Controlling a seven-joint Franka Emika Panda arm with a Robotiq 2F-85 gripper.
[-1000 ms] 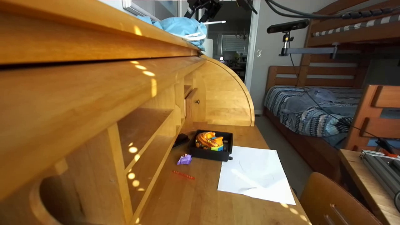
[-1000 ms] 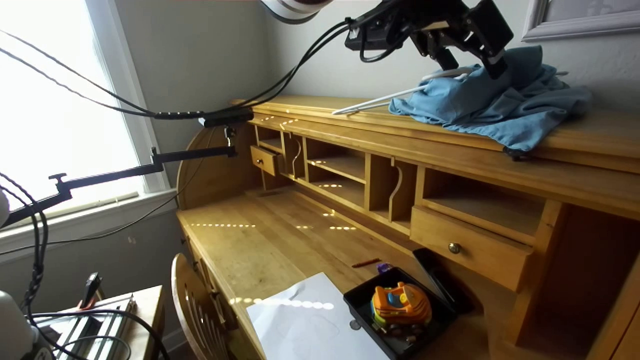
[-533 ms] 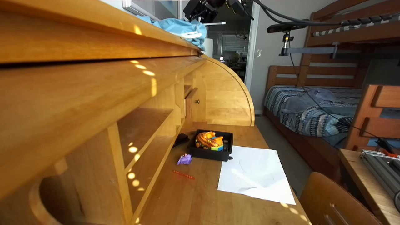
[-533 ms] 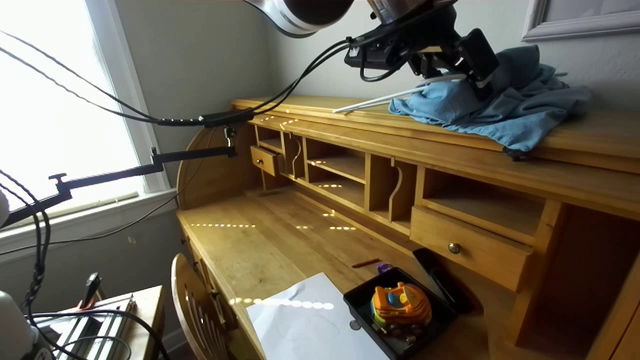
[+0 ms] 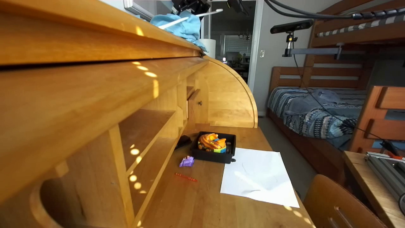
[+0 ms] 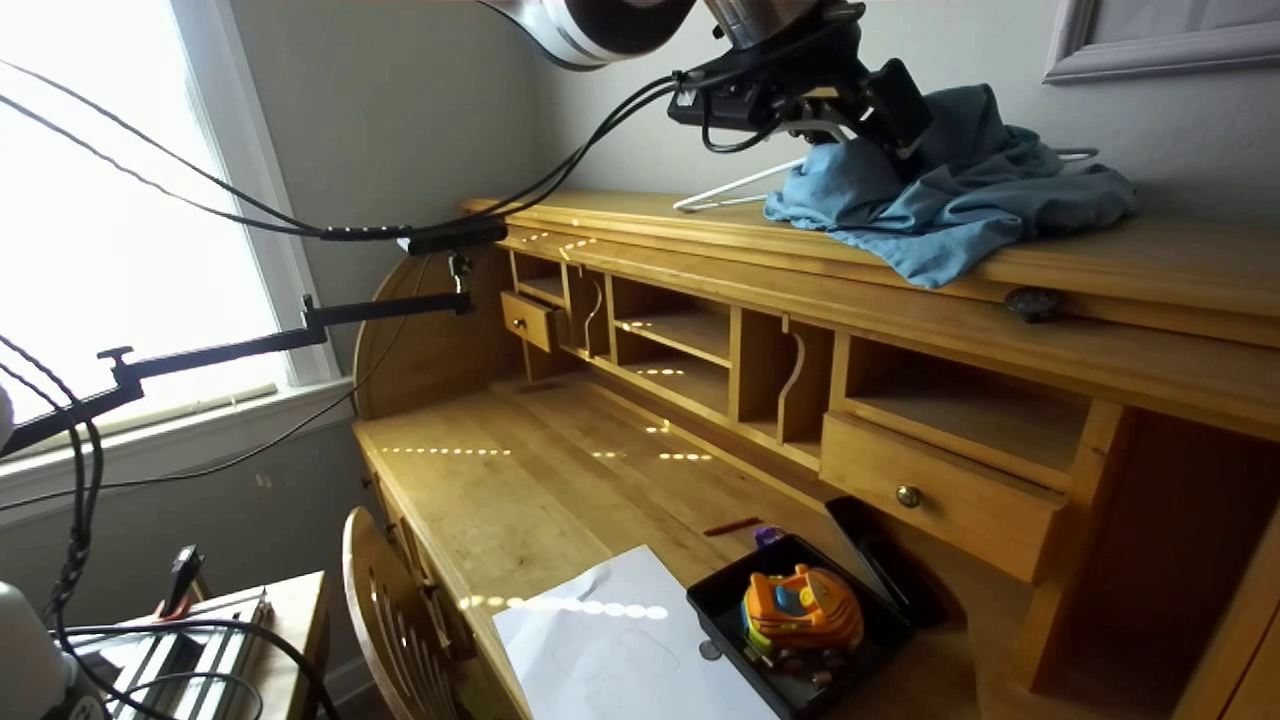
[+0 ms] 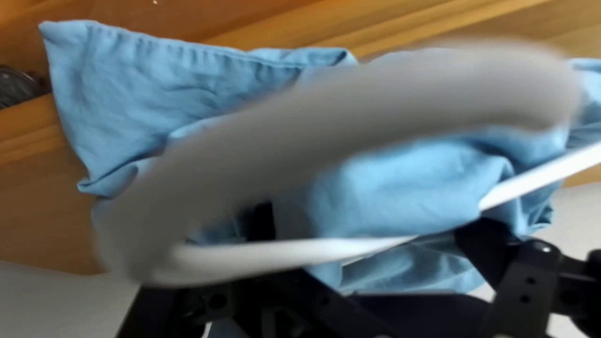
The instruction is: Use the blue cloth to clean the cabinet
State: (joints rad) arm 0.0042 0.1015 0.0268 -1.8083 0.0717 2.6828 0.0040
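Crumpled blue fabric cloth [image 6: 1000, 200] lies right under the black two-finger tool [image 7: 368, 227], bunched on the upper top of the honey-coloured wooden roll-top table [image 6: 1190, 240], presumably the task's cabinet. Cloth reaches over the top's front edge, one corner hanging down near a round black knob [image 6: 1032, 304]; well apart from the corner by the bright window [image 6: 130, 200]. Long axis roughly along that front edge. Most of the fabric spreads from the tool toward the end away from the window, so a drag window-ward should trail it behind. Single robot arm [image 6: 615, 30], no nearer-hand question.

Tool: fingers [image 6: 900, 105] apart in wrist view, a fold of cloth between, tips buried. Cannot tell whether they clamp it or only press in. White plastic clothes hanger [image 7: 540, 179] is tangled in the same bunch, passing close by the fingers; contact unclear. Blurred grey bar [image 7: 324, 131] across wrist view, probably hanger too.

Step, as judged: securing cloth or starting the wipe, early on. Hanger would likely ride along and scrape or snag; overhanging corner could catch the knob.
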